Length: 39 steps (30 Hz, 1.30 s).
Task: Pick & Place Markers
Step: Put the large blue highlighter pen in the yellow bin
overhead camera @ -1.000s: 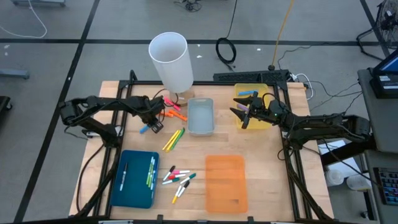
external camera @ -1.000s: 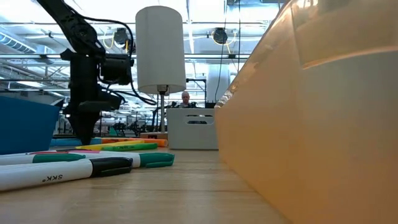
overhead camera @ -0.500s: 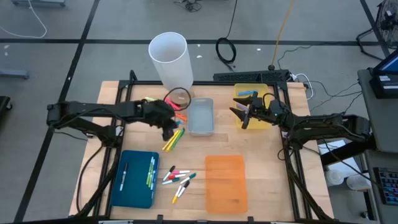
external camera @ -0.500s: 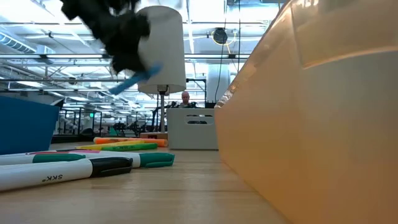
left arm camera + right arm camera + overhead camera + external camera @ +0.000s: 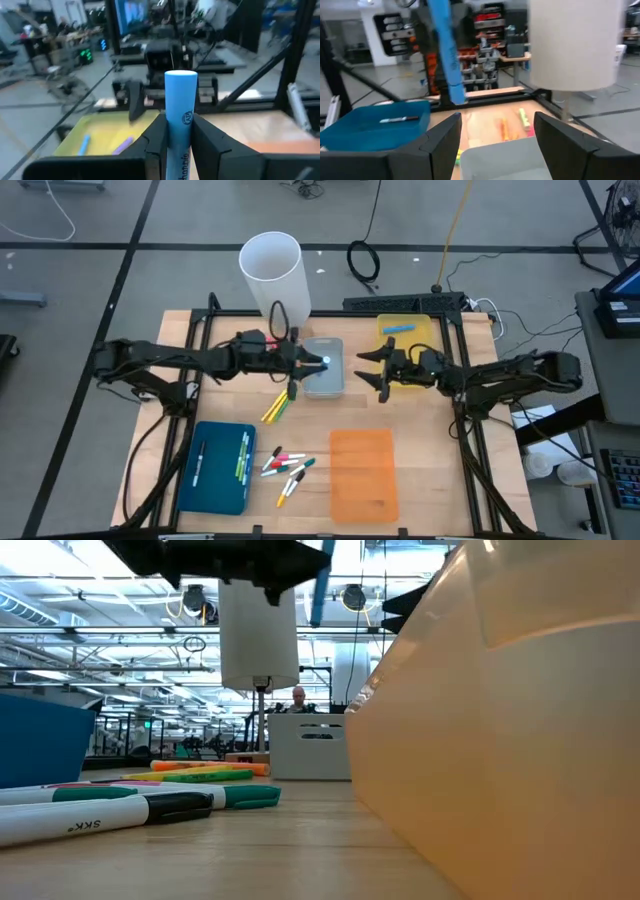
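My left gripper (image 5: 312, 363) reaches level over the grey tray (image 5: 324, 380), shut on a blue marker (image 5: 181, 95). The right wrist view shows that marker (image 5: 447, 55) too. My right gripper (image 5: 378, 376) stands open with nothing in it, between the grey tray and the yellow tray (image 5: 420, 330), facing the left one. Another blue marker (image 5: 397, 328) lies in the yellow tray. Yellow and green markers (image 5: 278, 406) and several white-bodied ones (image 5: 288, 468) lie flat on the table. My left gripper pinches the blue marker's barrel (image 5: 181, 127) between its two fingers (image 5: 156, 137). The fingers come level from the table's left side and lie across the marker. The marker stands nearly upright, lifted clear above the grey tray, its rounded end (image 5: 181, 75) up.
A tall white cylinder (image 5: 273, 275) stands at the back, just behind the left arm. A blue tray (image 5: 215, 480) holding markers sits near left, and an orange tray (image 5: 364, 474) near right, filling the low view's right half (image 5: 520, 740).
My left gripper has lifted the blue marker off the table near the cylinder and carried it up and toward the table's right, over the grey tray. It has turned from pointing down to level, bringing the marker upright. My right gripper has moved from the yellow tray toward the grey tray.
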### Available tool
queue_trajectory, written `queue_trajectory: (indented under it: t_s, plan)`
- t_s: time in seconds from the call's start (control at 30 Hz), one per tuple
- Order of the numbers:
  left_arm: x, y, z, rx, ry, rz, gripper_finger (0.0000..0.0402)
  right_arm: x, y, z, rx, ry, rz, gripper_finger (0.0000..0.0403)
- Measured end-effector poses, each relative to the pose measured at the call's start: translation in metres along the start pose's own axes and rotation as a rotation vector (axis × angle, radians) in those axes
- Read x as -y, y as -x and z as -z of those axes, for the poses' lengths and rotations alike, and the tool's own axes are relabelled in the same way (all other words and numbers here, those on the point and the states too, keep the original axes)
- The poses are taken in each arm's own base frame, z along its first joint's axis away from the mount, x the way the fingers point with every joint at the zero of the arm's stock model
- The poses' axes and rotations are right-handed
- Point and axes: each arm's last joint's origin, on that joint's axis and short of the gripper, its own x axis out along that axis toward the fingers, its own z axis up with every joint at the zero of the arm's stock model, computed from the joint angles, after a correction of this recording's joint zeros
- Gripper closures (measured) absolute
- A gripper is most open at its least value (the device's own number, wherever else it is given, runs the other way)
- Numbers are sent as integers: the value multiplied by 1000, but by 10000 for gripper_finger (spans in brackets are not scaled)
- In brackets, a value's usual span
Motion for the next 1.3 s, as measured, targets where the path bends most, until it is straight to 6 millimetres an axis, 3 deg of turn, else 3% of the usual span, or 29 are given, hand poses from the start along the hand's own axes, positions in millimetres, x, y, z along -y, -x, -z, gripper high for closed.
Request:
queue_trajectory:
  t_s: [0.33, 0.63, 0.9, 1.03, 1.3]
  plan:
    - [2, -42, 12, 52, 32, 132, 339, -14, -27, 5, -42, 12, -56, 165]
    - [-10, -76, 18, -1, 26, 256, 339, -22, -28, 4, -39, 30, -80, 165]
    - [-22, -63, 4, -67, 29, 244, 339, -19, -26, 9, -117, 37, -30, 165]
    - [-25, -56, 0, -105, 15, 171, 339, -18, -24, 8, -193, 11, -99, 165]
    - [-22, -57, -3, -82, 2, 181, 339, -24, -28, -2, -96, 16, -157, 165]
